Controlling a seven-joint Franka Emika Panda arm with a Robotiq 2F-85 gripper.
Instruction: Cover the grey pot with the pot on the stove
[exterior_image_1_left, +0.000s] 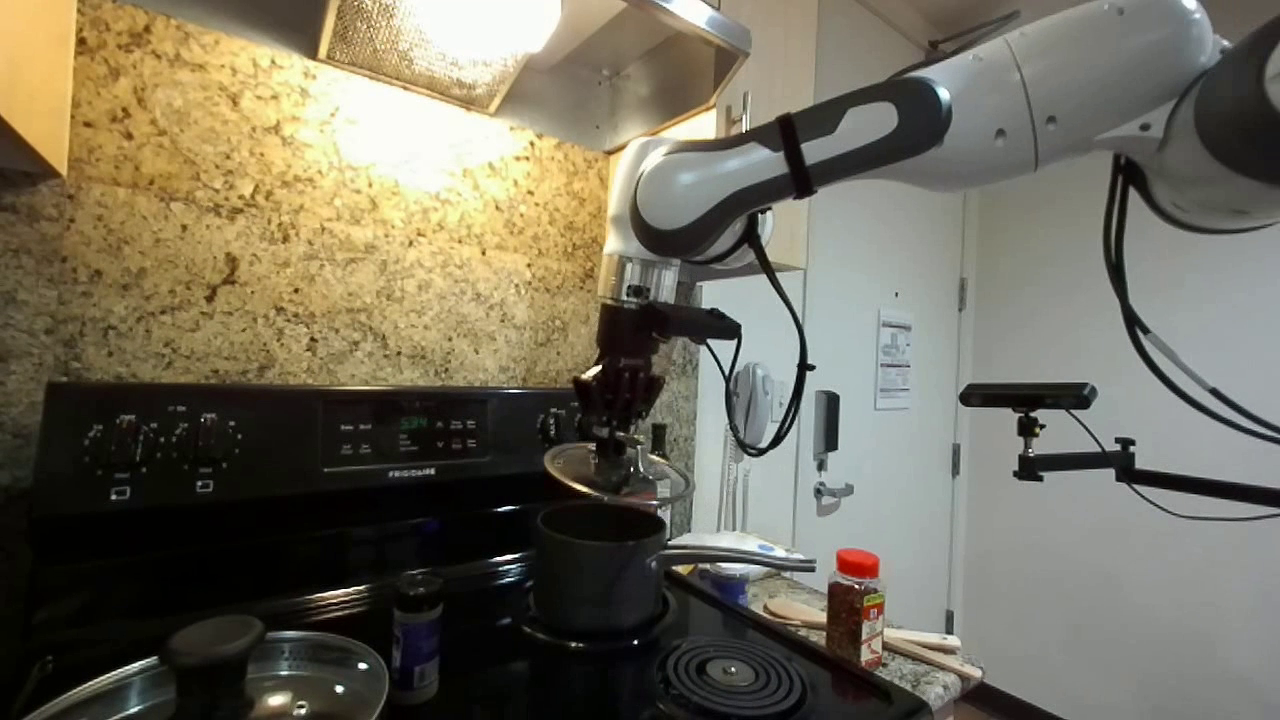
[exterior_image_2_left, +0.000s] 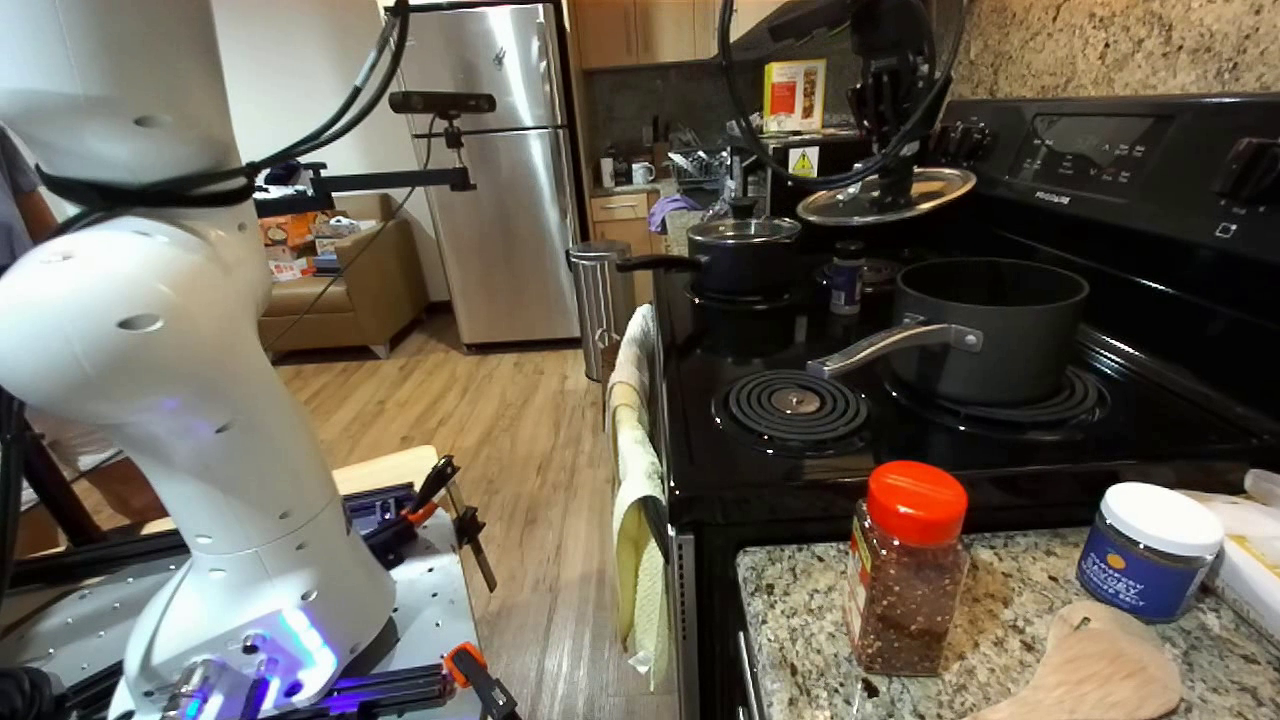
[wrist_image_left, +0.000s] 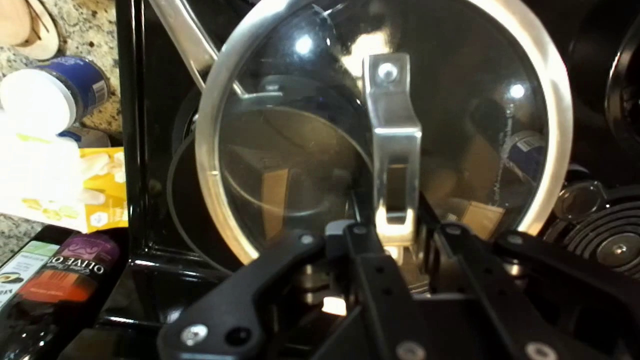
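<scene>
The grey pot stands on a rear burner and has no lid on it; its metal handle points off to the side. It also shows in an exterior view. My gripper is shut on the metal handle of a glass lid with a steel rim. The lid hangs in the air above the stove, slightly tilted. In the wrist view, the gripper has a finger on each side of the handle, and the pot lies below only the left part of the lid, off centre.
A second, dark pot with its own glass lid stands on another burner. A small blue-labelled bottle stands between burners. A red-capped jar, salt jar and olive oil bottle are beside the stove. The range hood hangs above.
</scene>
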